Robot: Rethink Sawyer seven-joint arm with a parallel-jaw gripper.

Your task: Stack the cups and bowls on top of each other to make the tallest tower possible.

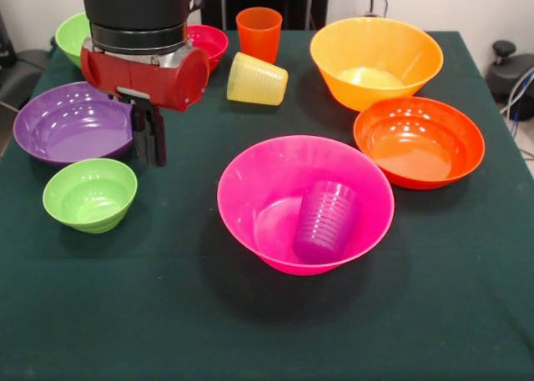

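The large pink bowl [250,177] stands in the middle of the table, with the purple cup [325,223] leaning upside down inside it on the right. The purple bowl [71,122] is at the left, and a green bowl [89,194] sits in front of it. The yellow-orange bowl [375,60] and the orange-red bowl [419,141] are at the right. The yellow cup [256,79] lies on its side, and the orange cup [259,32] stands upright behind it. A small red bowl [209,41] and another green bowl [72,35] are at the back left. My gripper [150,159] hangs shut and empty by the purple bowl's right rim, behind the green bowl.
A dark green cloth [167,314] covers the table. A black object with cables [511,68] sits off the table's right edge. The arm's red and black wrist [146,60] hides part of the back left.
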